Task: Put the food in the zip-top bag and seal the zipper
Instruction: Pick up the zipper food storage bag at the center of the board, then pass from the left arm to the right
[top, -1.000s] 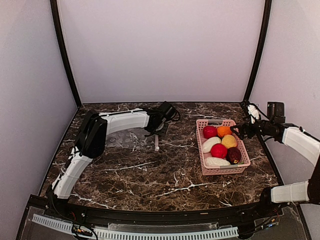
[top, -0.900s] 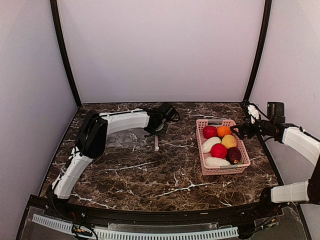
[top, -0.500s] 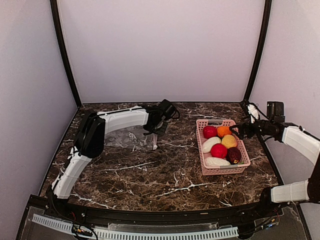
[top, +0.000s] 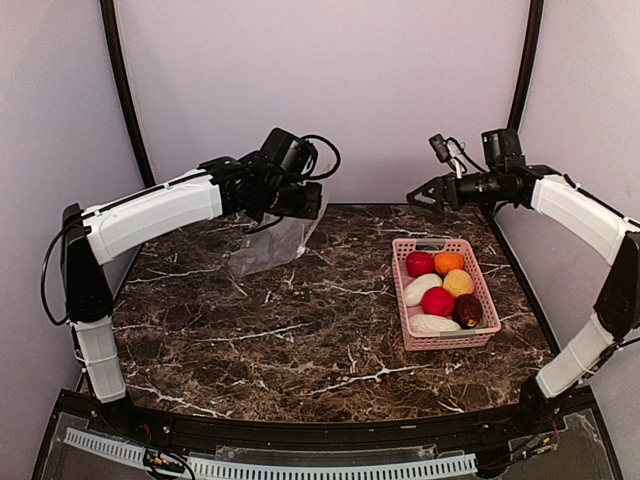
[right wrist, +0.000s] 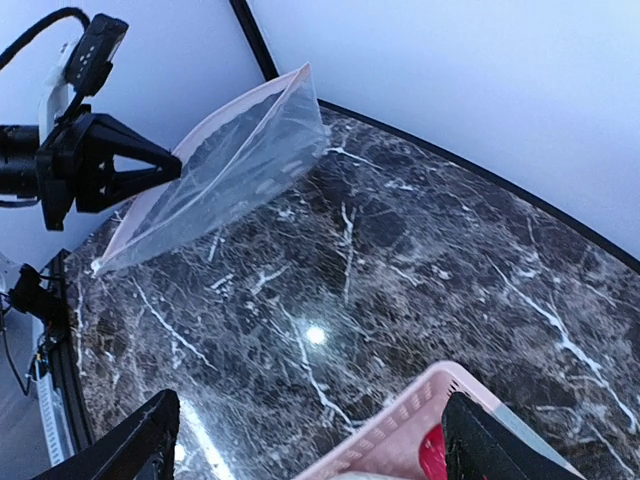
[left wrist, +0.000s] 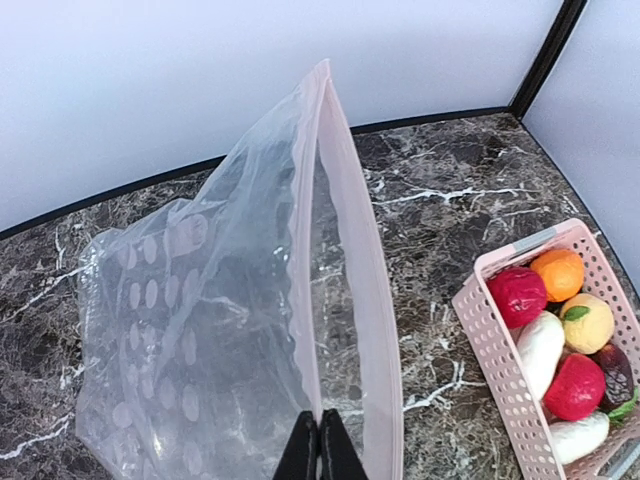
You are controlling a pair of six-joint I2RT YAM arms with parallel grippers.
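My left gripper (top: 303, 203) is raised over the back left of the table, shut on one lip of the zipper (left wrist: 305, 250) of the zip-top bag (top: 268, 243). The bag hangs with its lower end clear of the table. In the left wrist view my fingertips (left wrist: 320, 455) pinch the left strip, and the mouth gapes open. The food lies in the pink basket (top: 401, 290): two red balls (top: 420, 263), an orange (top: 448, 261), a yellow (top: 458, 282), a maroon (top: 468, 310) and two white pieces (top: 421, 289). My right gripper (top: 422, 195) is open and empty, high behind the basket.
The basket's back left corner (right wrist: 400, 425) shows between my right fingers (right wrist: 130, 450). The bag (right wrist: 220, 180) and left gripper (right wrist: 110, 170) show across the table. Purple walls and black corner posts (top: 515, 90) enclose the dark marble table (top: 300, 340).
My left arm has lifted the bag off the table, up and back. My right arm has risen from beside the basket to high behind it, and shifted left.
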